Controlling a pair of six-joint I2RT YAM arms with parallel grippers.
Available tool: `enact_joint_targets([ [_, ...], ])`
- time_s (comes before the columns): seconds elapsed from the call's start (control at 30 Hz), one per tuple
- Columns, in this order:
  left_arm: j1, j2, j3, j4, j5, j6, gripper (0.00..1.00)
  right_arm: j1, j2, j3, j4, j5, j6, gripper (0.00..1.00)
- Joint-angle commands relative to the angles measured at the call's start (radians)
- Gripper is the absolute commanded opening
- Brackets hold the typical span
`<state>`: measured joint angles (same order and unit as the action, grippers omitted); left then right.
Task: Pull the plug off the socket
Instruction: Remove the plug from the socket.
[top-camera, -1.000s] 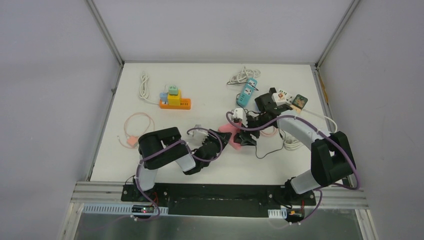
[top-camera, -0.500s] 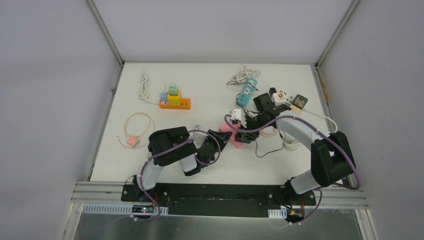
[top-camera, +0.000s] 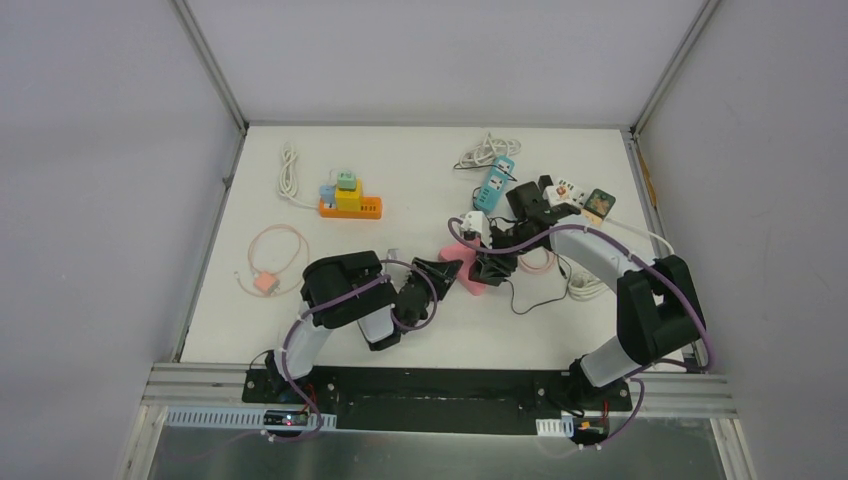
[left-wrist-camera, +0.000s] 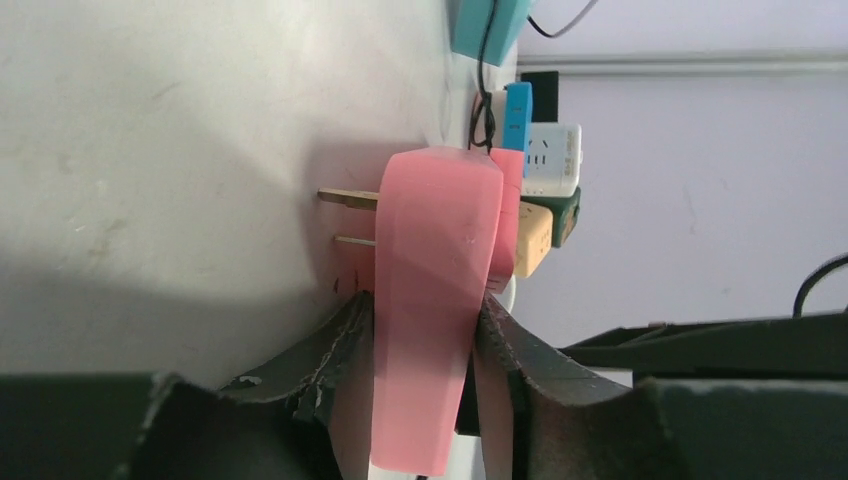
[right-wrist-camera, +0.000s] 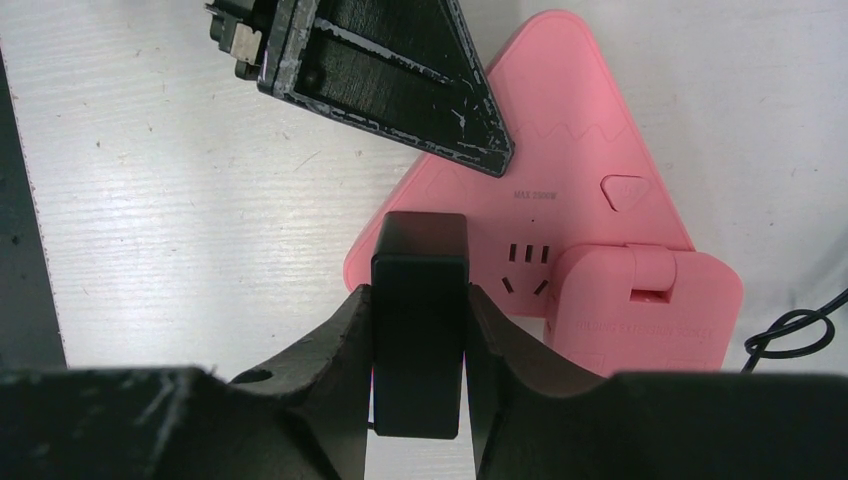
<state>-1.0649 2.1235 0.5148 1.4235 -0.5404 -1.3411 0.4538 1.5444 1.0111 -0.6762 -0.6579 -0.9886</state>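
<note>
Black fingers of the left gripper (left-wrist-camera: 422, 305) are pinched tight on the two flat faces of the pink triangular plastic socket block (left-wrist-camera: 440, 230) and hold nothing else. The block sits near the middle of the white tabletop (top-camera: 420, 165). From the left wrist view, two bare metal prongs (left-wrist-camera: 348, 198) stick out of one face toward the table, so the block looks propped up and not lying flat.

Just to the right, the right gripper (right-wrist-camera: 418, 296) is closed on the black rectangular plug (right-wrist-camera: 420, 260), with one finger pressed on each side. The plug stands at the near edge of the block's face, just beside an empty set of slots and a pink hinged flap (right-wrist-camera: 645, 300). I cannot tell whether its pins are seated or already clear, because the plug body hides them.

The step in hand looks like the pull itself. To do it well, the left arm should act as a firm anchor while the right arm draws the plug straight out along the line of its pins. Rocking or twisting could wrench the block out of the narrow pinch. One left finger lies close beside the plug, so the right hand should move away from it. A thin black cord (right-wrist-camera: 790, 328) trails off to the right and needs slack.
</note>
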Motion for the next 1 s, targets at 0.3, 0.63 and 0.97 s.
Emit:
enact_joint_targets([
  [0.3,0.012,0.027,-0.009,-0.029,0.025,0.038,0.00,0.046,0.004,0.023,0.053,0.065,0.090,0.00],
  [0.63,0.012,0.025,-0.025,-0.057,-0.001,-0.003,0.00,0.127,0.005,0.031,-0.063,-0.053,-0.019,0.00],
  [0.97,0.014,0.003,-0.042,-0.067,-0.006,0.026,0.00,0.008,0.119,0.158,-0.154,0.013,0.090,0.00],
])
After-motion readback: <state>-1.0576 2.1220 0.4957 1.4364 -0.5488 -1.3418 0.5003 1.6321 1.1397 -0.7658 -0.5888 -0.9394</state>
